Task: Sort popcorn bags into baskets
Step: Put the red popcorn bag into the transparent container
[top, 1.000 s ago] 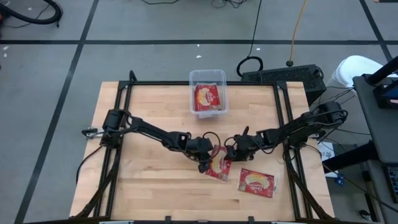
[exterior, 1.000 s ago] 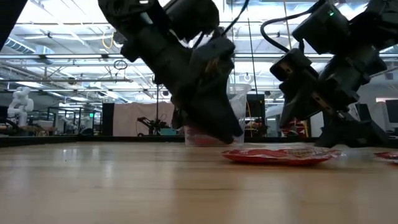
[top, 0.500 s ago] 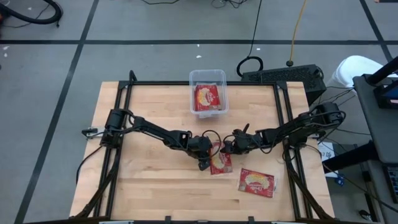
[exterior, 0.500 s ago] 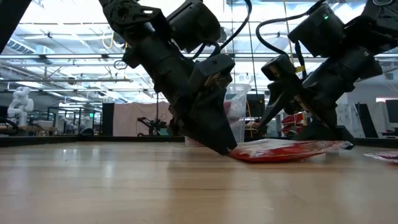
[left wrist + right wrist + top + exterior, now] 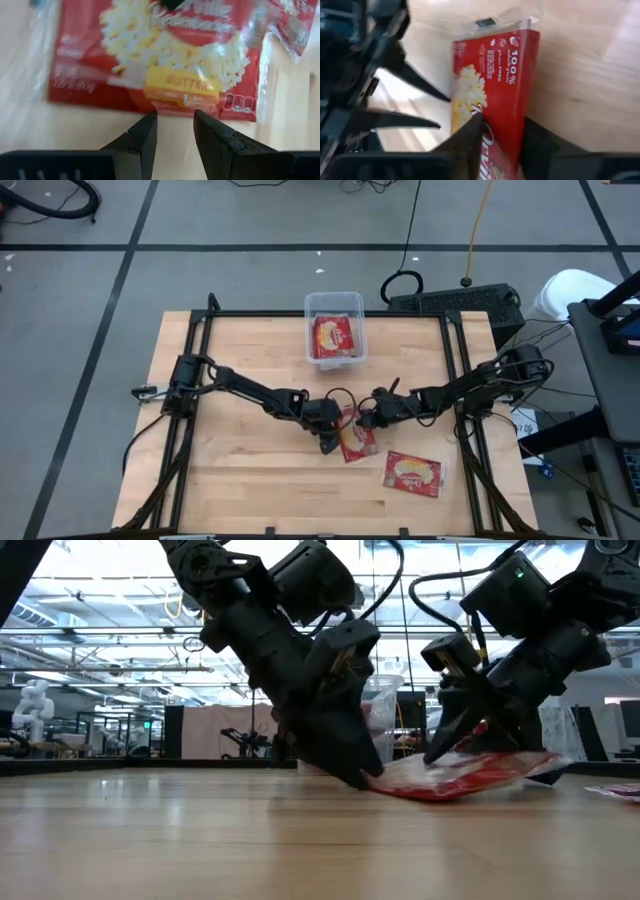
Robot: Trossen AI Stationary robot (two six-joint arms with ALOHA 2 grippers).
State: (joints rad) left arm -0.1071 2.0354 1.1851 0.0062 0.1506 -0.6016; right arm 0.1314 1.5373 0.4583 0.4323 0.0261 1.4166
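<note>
High view showed my right gripper [image 5: 368, 416] pinching one edge of a butter popcorn bag [image 5: 353, 440] just below frame centre. My left gripper [image 5: 330, 442], fingers slightly parted, met its other edge. The clear tub [image 5: 335, 303] sat upper centre.

Looking past our left gripper [image 5: 173, 131], we see its two dark fingers [image 5: 138, 141] standing a little apart, with pale wooden table [image 5: 172, 150] showing in the narrow gap between them. Just beyond the fingertips lies a red popcorn bag [image 5: 165, 60], face up, its picture of yellow-cream popcorn filling the middle and a yellow label reading BUTTER nearest the fingers. White lettering runs across the red band above the popcorn, partly blurred. The bag's clear wrapper edge shines along both sides. A second red packet [image 5: 295, 25] shows at one corner, mostly cut off. We cannot tell whether the fingertips touch the bag's near edge.
</note>
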